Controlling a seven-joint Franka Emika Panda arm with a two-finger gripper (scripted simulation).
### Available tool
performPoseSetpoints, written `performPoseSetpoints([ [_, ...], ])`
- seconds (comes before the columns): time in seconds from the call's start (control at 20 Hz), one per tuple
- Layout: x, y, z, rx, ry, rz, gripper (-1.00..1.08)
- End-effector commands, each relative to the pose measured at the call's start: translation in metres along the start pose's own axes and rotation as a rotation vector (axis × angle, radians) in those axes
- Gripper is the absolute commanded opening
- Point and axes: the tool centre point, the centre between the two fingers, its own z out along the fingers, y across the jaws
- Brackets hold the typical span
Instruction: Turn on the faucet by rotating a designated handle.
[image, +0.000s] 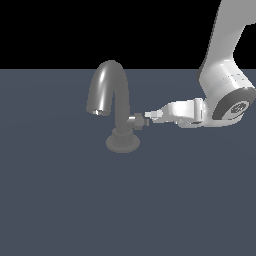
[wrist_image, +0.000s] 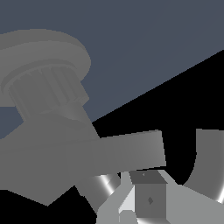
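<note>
The dark grey faucet stands mid-scene, with its arched spout and round ribbed base. The small silver-grey handle sticks out from the stem toward the exterior view's right. My gripper comes in sideways from the right, and its tips are right at the handle's crossbar. The fingers look closed together with nothing between them. In the wrist view the ribbed base fills one side. The flat handle bar lies just beyond my fingertips, and part of the spout's arc shows.
The faucet stands on a flat blue-grey floor that runs to a black background. My white arm reaches down from the exterior view's upper right.
</note>
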Motion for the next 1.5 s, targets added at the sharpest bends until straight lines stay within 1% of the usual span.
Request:
performPoseSetpoints([
  [0.0, 0.029, -0.006, 0.0, 0.001, -0.004, 0.032, -1.0],
  [0.35, 0.073, -0.019, 0.001, 0.0, -0.007, 0.052, -1.0],
  [0.4, 0.073, -0.019, 0.001, 0.0, -0.007, 0.052, -1.0],
  [0.45, 0.023, -0.015, 0.0, -0.01, -0.001, -0.026, -1.0],
  [1.45, 0.082, -0.068, 0.001, -0.001, -0.006, 0.042, -1.0],
])
